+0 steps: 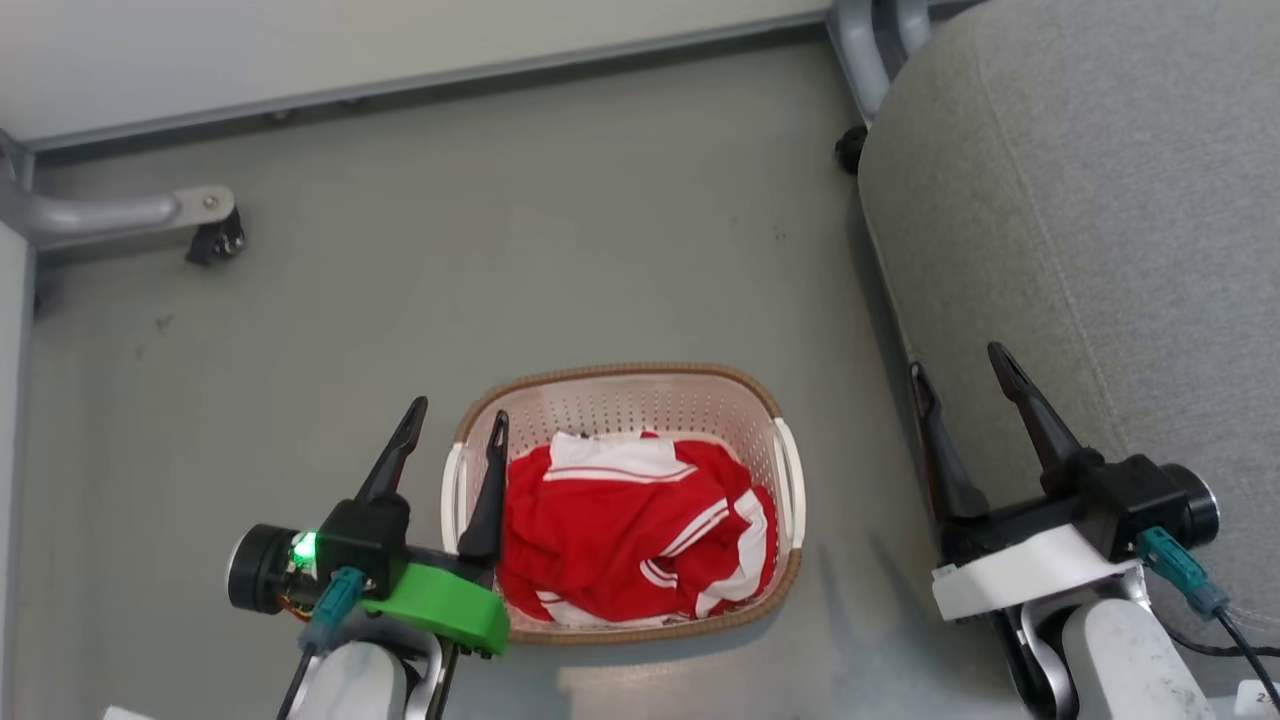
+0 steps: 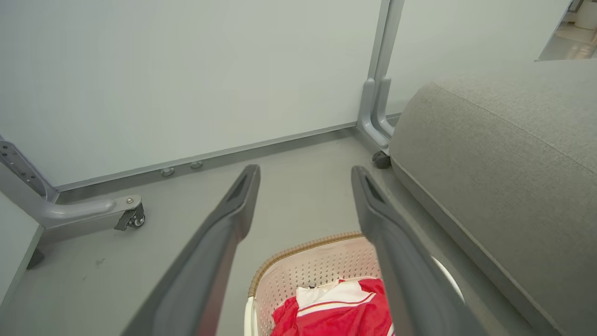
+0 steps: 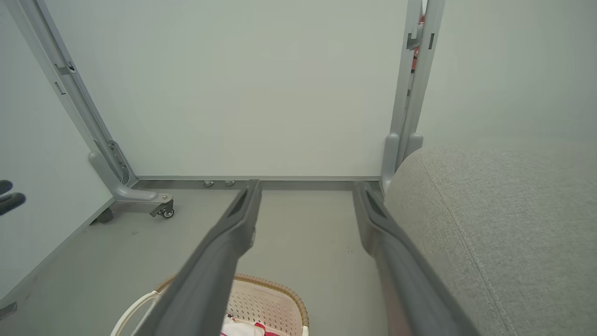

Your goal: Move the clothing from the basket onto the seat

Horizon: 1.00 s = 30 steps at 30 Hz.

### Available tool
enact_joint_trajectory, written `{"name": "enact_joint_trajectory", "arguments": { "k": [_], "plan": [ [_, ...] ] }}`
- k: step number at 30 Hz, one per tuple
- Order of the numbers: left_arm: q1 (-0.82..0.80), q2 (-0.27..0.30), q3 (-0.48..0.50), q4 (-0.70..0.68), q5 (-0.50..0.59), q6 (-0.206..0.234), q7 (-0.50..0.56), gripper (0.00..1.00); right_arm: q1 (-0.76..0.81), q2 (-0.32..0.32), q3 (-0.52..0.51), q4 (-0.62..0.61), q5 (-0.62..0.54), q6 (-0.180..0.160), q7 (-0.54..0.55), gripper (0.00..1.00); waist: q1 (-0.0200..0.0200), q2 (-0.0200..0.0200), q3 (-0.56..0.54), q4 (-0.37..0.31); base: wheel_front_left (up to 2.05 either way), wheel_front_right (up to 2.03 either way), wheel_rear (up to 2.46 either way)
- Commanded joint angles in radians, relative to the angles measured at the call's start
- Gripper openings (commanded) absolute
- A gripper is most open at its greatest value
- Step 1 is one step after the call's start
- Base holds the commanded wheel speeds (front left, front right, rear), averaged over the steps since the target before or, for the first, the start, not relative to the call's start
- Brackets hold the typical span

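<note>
A: What is nearest?
B: The two grippers. The left gripper [image 1: 459, 410] hangs at the near left with its jaws spread wide, holding nothing. In the head view one of its fingers [image 1: 489, 490] crosses the basket's left rim. I cannot tell whether it touches the rim.
A: And the other?
B: The right gripper [image 1: 956, 358] is at the near right, its jaws just as wide and also empty. Its fingers lie over the seat's left edge, where the cushion meets the floor [image 1: 500, 250].
A: Where is the clothing?
B: The clothing [image 1: 625, 535] lies in the basket [image 1: 620, 372], a crumpled red heap with white stripes and a white panel on its far side. It fills the near and middle part of the basket. The far inner wall, full of small holes, is bare.
A: And the basket itself?
B: It stands upright on the floor between the two grippers, near the seat [image 1: 1080, 200] on its left side but apart from it, and well short of the floor's far edge. White handles [image 1: 790, 480] sit on both sides under the brown rim. From the left wrist, it lies below and between that gripper's fingers.
A: Farther back?
B: A grey leg [image 1: 120, 212] ending in a caster rests at the floor's far left. A second caster [image 1: 850, 148] sits just beside the seat's far corner. A pale wall [image 1: 300, 50] runs along the floor's far edge.
</note>
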Motion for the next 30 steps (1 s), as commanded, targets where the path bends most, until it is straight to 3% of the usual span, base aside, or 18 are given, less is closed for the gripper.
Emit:
{"name": "enact_joint_trajectory", "arguments": {
  "k": [1,10,19,30],
  "plan": [
    [-0.051,0.005,-0.008,0.017,0.027,-0.007,-0.001,1.0,-0.033,-0.004,0.006,-0.006,-0.012,0.0,-0.004,1.0,-0.0001,0.0,0.167,-0.014,0.0,0.0,0.0],
    [-0.221,0.042,-0.117,0.145,0.114,-0.023,-0.001,1.0,-0.135,-0.007,0.018,-0.04,-0.056,0.0,-0.004,1.0,-0.0001,0.0,0.328,-0.05,0.0,0.0,0.0],
    [-0.437,0.122,-0.32,0.338,0.163,-0.025,-0.001,1.0,-0.243,-0.011,-0.021,-0.114,-0.05,0.0,-0.004,1.0,-0.0001,0.0,0.478,-0.082,0.0,0.0,0.0],
    [-0.646,0.106,-0.542,0.603,0.131,-0.025,-0.001,1.0,-0.27,-0.005,0.008,-0.187,-0.058,0.0,-0.004,1.0,-0.0001,0.0,0.611,-0.098,0.0,0.0,0.0]
  ]
}}
